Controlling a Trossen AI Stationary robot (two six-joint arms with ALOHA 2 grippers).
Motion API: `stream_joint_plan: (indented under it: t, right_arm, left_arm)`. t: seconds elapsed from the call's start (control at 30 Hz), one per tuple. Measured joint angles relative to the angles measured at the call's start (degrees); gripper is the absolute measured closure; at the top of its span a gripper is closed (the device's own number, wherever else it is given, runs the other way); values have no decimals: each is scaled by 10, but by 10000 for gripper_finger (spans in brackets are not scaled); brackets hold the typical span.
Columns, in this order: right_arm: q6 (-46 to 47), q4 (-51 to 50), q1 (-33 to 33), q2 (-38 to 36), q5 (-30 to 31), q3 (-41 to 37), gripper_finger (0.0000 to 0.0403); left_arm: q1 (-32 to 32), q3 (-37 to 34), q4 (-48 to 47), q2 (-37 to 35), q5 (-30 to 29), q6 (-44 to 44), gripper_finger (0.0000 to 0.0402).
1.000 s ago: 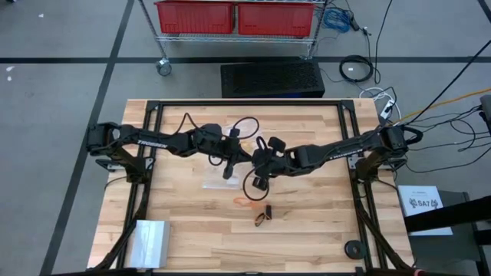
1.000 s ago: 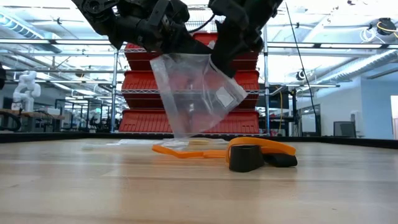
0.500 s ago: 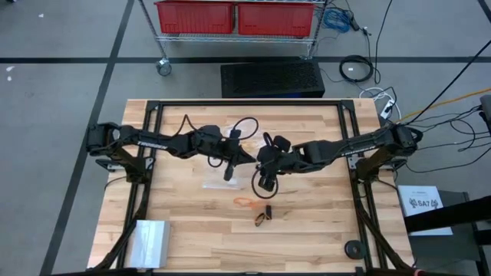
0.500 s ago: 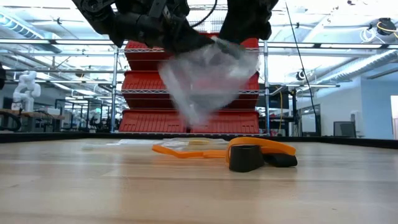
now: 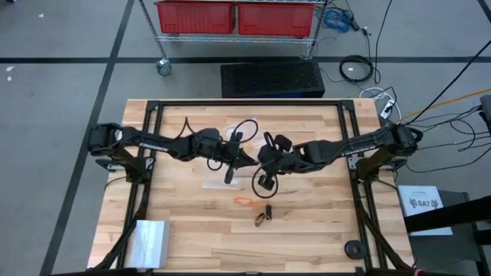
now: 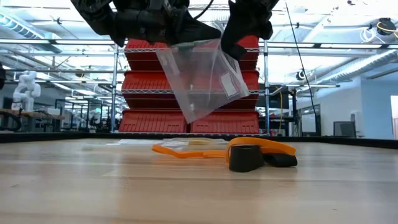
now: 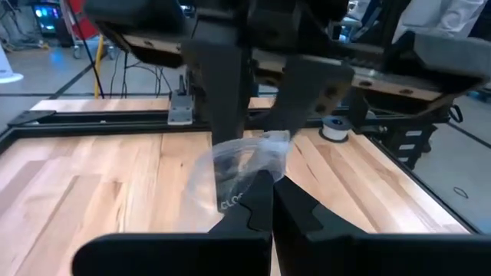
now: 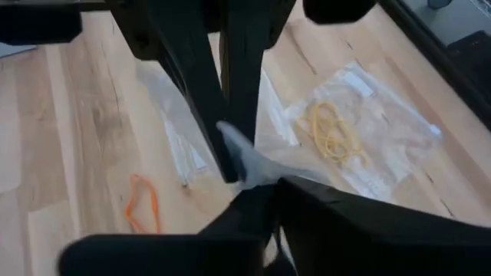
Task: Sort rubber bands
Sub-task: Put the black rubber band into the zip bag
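A clear plastic bag (image 6: 202, 78) hangs in the air over the table's middle, held between both grippers. My left gripper (image 5: 239, 159) (image 7: 270, 201) is shut on its top edge. My right gripper (image 5: 265, 159) (image 6: 236, 45) is shut on the same top edge, farther right. An orange rubber band (image 5: 245, 201) (image 8: 142, 203) and dark and tan rubber bands (image 5: 263, 216) lie flat on the wood, nearer the front edge. Yellow rubber bands (image 8: 331, 130) lie inside another clear bag (image 8: 368, 138) that rests flat on the table. My left gripper pinches the bag's top edge (image 7: 249, 165) between its two fingers, reaching in nearly level from the table's left. The bag hangs below the fingers, clear of the table. My right gripper pinches the bag's top edge near its right corner (image 8: 242, 157), slanting down from the table's right. The bag hangs tilted below it, its lower corner (image 6: 193, 118) well above the wood.
A white box sits at the table's near left corner. Another flat bag (image 5: 216, 182) lies under the left arm. Black cables (image 5: 245, 126) loop over the far middle. A small black round thing (image 5: 353, 249) sits at the near right edge.
My right gripper has risen a little and come onto the bag's top edge. The bag swung and blurred, and now hangs higher and more tilted. Its lower end is farther above the table than before. The bands on the wood have stayed put.
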Motion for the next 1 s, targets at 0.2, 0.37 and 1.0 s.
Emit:
stream_joint_plan:
  t: [0.2,0.37,1.0]
  right_arm:
    - [2,-30,43,-21,109,0,399]
    - [23,-30,115,-22,270,-5,401]
    - [-86,151,175,-41,439,-111,403]
  left_arm:
    - [-1,0,6,2,-1,0,401]
    - [0,0,21,2,1,-4,401]
    - [-2,-1,64,2,15,-45,401]
